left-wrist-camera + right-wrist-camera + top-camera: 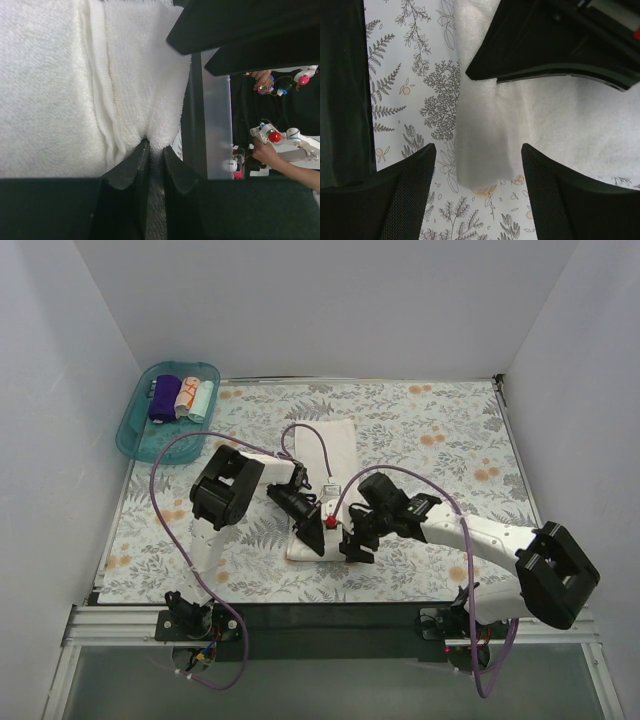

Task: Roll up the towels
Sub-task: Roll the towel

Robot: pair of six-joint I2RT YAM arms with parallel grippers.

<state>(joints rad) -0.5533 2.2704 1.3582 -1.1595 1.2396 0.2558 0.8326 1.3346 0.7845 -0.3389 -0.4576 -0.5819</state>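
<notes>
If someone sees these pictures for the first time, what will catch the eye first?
First, the white towel in the middle of the floral sheet. The left gripper pinches a fold at its near edge, and the right gripper stands open over its corner. Next, the teal tray in the far left corner, which holds three rolled towels side by side.

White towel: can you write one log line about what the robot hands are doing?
white towel: on floral sheet, unrolled | left hand: shut on its near edge | right hand: open over a corner
</notes>
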